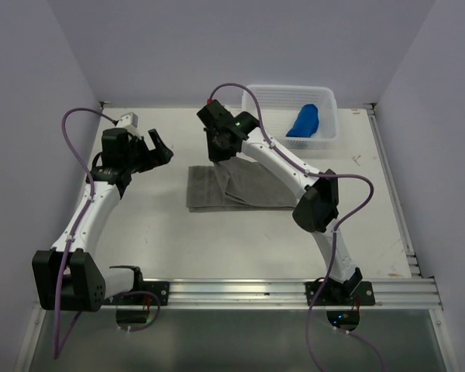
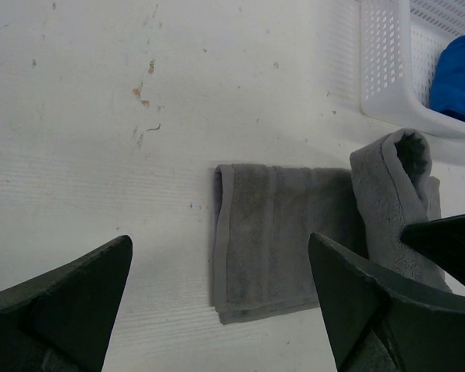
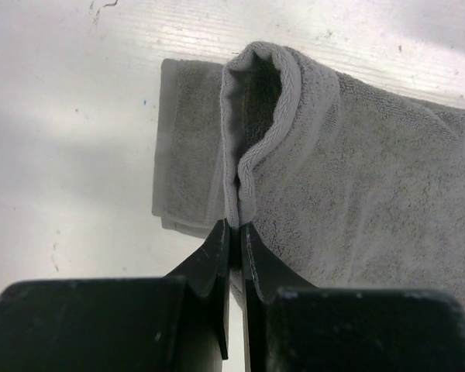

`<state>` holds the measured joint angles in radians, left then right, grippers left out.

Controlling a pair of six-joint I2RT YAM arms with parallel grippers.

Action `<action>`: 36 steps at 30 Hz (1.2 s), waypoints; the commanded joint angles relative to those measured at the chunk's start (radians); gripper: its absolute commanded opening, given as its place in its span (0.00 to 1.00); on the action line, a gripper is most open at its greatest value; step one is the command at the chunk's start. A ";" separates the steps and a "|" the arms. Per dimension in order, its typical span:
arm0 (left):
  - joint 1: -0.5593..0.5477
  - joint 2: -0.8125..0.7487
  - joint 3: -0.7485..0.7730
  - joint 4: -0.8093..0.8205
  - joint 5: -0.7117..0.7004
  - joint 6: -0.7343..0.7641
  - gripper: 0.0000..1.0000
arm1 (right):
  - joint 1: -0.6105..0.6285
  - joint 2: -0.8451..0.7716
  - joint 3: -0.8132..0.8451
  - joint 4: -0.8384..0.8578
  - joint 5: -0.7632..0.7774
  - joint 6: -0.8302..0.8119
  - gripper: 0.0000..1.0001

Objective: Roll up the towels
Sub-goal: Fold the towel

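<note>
The grey towel (image 1: pixel 240 190) lies in the middle of the overhead frame on the white table (image 1: pixel 163 232). Its left portion is flat in a folded rectangle and its right portion is drawn up into a loose fold. The right gripper (image 3: pixel 235 226) is pinched tight on that raised edge. In its own wrist view the two dark fingers press together at the bottom centre with the towel's hemmed border squeezed between them, and the cloth arches above into a small open loop. The left gripper (image 1: pixel 161 149) hangs over bare table to the left of the towel, upper left of centre in the overhead frame, its jaws spread wide and holding nothing. Its wrist view shows the flat part of the towel lying on the table between the two fingertips at the lower corners, not touching either. The blue towel (image 1: pixel 304 122) sits bunched inside the white perforated basket (image 1: pixel 275 101) at the upper right of the overhead frame, near the table's far edge.
</note>
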<state>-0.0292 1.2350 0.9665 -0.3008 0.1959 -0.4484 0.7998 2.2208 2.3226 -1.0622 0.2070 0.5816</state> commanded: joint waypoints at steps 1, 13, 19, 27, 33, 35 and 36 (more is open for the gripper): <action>-0.008 -0.028 -0.014 0.048 0.022 0.022 1.00 | 0.010 -0.055 0.014 0.033 -0.050 0.038 0.00; -0.011 -0.039 -0.014 0.046 0.016 0.024 1.00 | 0.024 -0.088 0.014 0.073 -0.084 0.069 0.00; -0.011 -0.037 -0.014 0.048 0.017 0.023 1.00 | 0.030 -0.130 0.018 0.082 -0.052 0.078 0.00; -0.011 -0.037 -0.012 0.045 0.013 0.024 1.00 | 0.039 -0.182 0.011 0.112 -0.037 0.080 0.00; -0.011 -0.037 -0.012 0.045 0.014 0.024 1.00 | 0.041 -0.142 -0.005 0.139 -0.086 0.090 0.00; -0.011 -0.039 -0.012 0.045 0.013 0.024 1.00 | 0.041 -0.122 -0.025 0.162 -0.121 0.098 0.00; -0.011 -0.039 -0.011 0.043 0.013 0.024 1.00 | 0.041 -0.115 -0.028 0.178 -0.127 0.103 0.00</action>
<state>-0.0345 1.2232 0.9546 -0.3004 0.2020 -0.4484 0.8330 2.0953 2.2940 -0.9646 0.1314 0.6556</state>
